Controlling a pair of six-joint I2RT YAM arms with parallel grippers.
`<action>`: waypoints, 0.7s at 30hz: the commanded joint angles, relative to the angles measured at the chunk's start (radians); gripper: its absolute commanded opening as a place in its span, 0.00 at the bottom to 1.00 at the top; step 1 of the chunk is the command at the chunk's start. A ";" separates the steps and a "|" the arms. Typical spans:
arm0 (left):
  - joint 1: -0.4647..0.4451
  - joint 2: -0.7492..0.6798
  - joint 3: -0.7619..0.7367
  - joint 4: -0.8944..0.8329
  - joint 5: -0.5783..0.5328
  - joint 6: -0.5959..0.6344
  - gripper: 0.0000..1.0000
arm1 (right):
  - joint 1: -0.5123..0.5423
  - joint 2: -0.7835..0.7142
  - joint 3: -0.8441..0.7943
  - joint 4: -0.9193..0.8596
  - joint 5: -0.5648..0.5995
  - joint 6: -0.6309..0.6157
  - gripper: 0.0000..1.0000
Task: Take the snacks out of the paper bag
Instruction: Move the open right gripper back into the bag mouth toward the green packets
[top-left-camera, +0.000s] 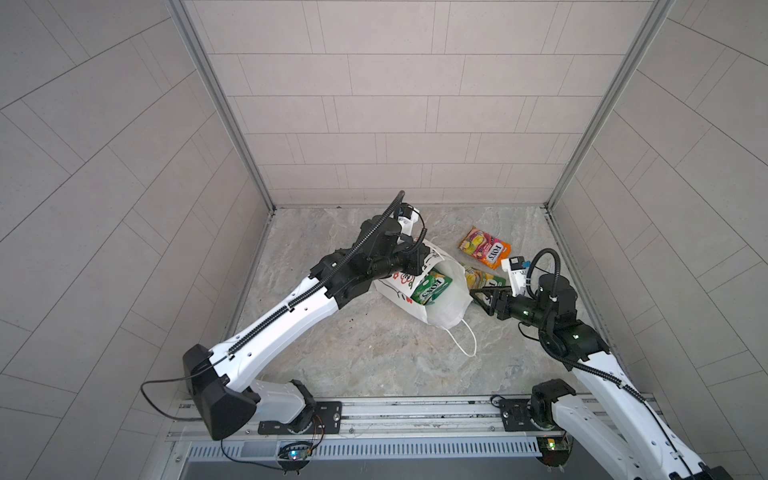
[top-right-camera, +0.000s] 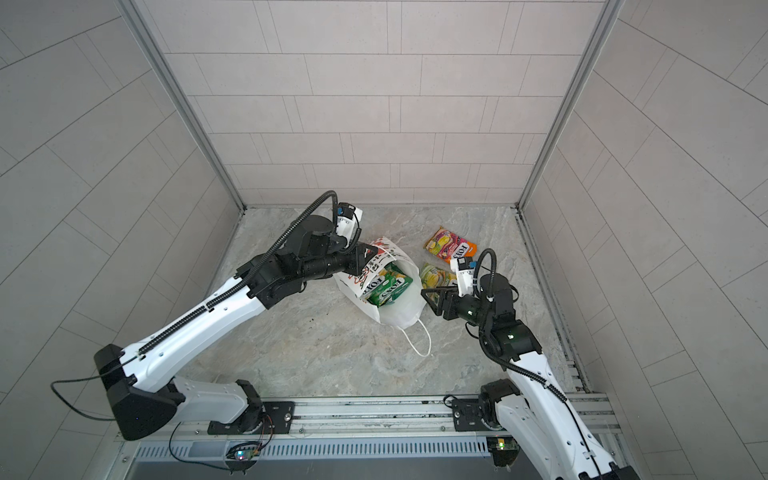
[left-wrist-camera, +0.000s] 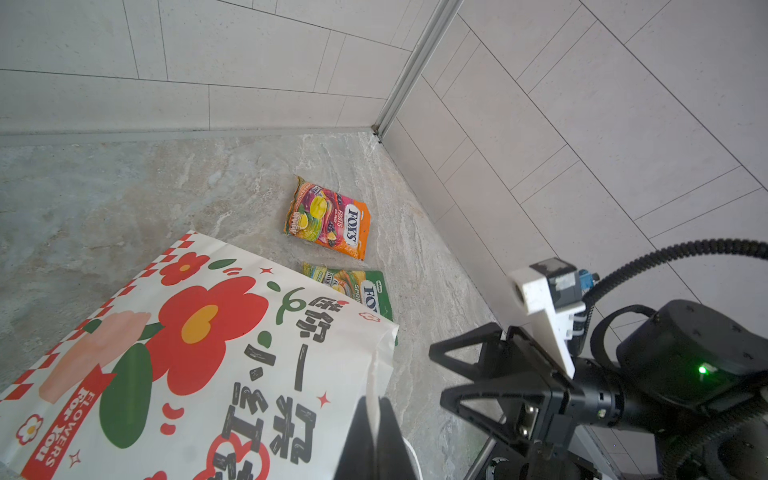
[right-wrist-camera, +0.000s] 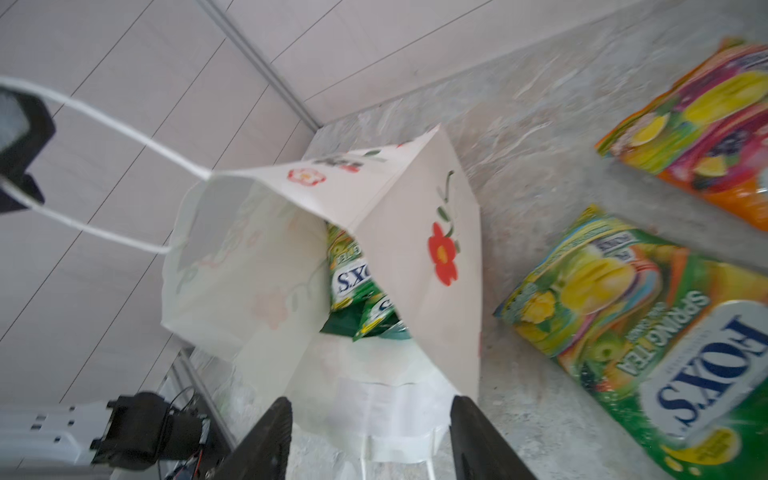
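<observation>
**Two FOX'S packets out on the table, more inside the bag**

1. Paper bag (top-left-camera: 446, 309): white with red flower prints. It lies tipped on the marbled table (top-left-camera: 374, 357), with its mouth open toward the right arm. The lower cord handle (top-left-camera: 467, 340) trails on the table in both top views.
2. Orange-pink FOX'S packet (top-left-camera: 484, 246): flat on the table toward the back right corner, apart from the bag.
3. Yellow-green FOX'S Spring Tea packet (right-wrist-camera: 644, 332): flat on the table just beside the bag's side wall, between the orange-pink packet and the right arm.
4. Green FOX'S packet (top-left-camera: 432, 286): inside the bag, visible through the mouth. In the right wrist view a second glossy green packet (right-wrist-camera: 380, 316) lies against it.
5. Left gripper (left-wrist-camera: 374, 432): jaws clenched on the bag's upper cord handle (right-wrist-camera: 104, 120). The upper rim is lifted off the table.
6. Right gripper (top-left-camera: 478, 297): jaws released and spread with nothing between them, low over the table just outside the bag's mouth.
</observation>
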 joint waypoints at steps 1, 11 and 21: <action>-0.003 -0.018 -0.004 0.041 -0.007 -0.015 0.00 | 0.099 -0.007 -0.016 0.031 0.030 -0.011 0.60; -0.004 -0.013 0.005 0.042 0.008 -0.016 0.00 | 0.330 0.172 -0.022 0.193 0.198 0.027 0.39; -0.004 -0.015 0.008 0.042 0.018 -0.015 0.00 | 0.381 0.379 0.061 0.212 0.309 -0.003 0.29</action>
